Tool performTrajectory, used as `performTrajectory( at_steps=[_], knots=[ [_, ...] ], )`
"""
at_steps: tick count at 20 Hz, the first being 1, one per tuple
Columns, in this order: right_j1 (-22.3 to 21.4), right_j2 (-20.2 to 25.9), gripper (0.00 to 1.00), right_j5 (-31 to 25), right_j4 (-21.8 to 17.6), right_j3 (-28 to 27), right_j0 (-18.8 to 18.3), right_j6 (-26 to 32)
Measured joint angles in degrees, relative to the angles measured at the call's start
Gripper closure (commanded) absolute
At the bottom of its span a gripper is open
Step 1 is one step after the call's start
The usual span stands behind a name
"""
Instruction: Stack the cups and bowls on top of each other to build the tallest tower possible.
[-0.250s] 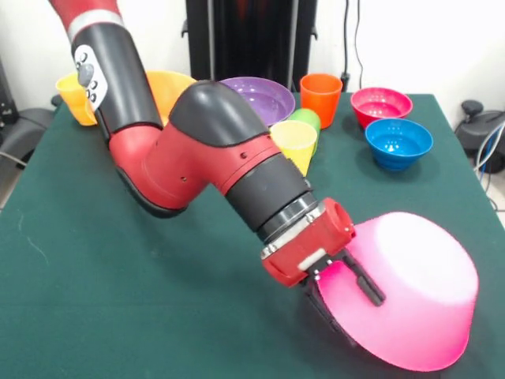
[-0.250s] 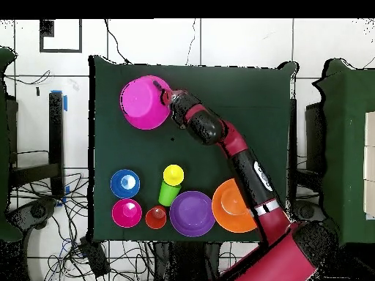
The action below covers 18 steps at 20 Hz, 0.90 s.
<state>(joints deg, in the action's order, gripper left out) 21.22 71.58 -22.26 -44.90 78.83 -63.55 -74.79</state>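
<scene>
My gripper [image 1: 355, 312] [image 2: 165, 97] is open at the rim of the large hot pink bowl [image 1: 422, 288] [image 2: 143, 104]. One finger lies on the bowl's outer wall and the other under the rim. The bowl is tipped mouth-down, low over the table. Along the other side of the table are the purple bowl [image 1: 260, 96] [image 2: 192, 214], the orange bowl [image 1: 170, 85] [image 2: 231, 206], the small crimson bowl [image 1: 381, 104] [image 2: 127, 213] and the blue bowl [image 1: 398, 142] [image 2: 125, 183]. An orange cup [image 1: 321, 99] [image 2: 155, 217] stands there, with a yellow cup [image 1: 294, 142] [image 2: 173, 175] against a green cup [image 1: 308, 118] [image 2: 168, 195].
A second yellow cup [image 1: 74, 98] stands at the table's corner beside my arm; the overhead view hides it. My arm [image 1: 213, 154] [image 2: 242, 157] reaches slantwise across the green table [image 1: 87, 268] [image 2: 242, 95]. Cables and chairs surround the table.
</scene>
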Motion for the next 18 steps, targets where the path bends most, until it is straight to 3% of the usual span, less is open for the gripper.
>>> performTrajectory(
  at_steps=[4,6,10,15,18],
  knots=[
    [2.13,-0.37,0.00,-3.95,-0.13,-0.64,-1.05,11.57],
    [3.49,-0.37,0.00,-7.11,-0.14,-1.01,-1.55,21.22],
    [4.98,-0.34,0.00,-10.40,-0.12,-1.28,-1.88,34.96],
    [5.38,-0.34,0.00,-11.06,-0.13,-1.29,-1.90,47.65],
    [5.35,-0.35,0.00,-11.05,-0.12,-1.30,-1.88,50.81]
  ],
)
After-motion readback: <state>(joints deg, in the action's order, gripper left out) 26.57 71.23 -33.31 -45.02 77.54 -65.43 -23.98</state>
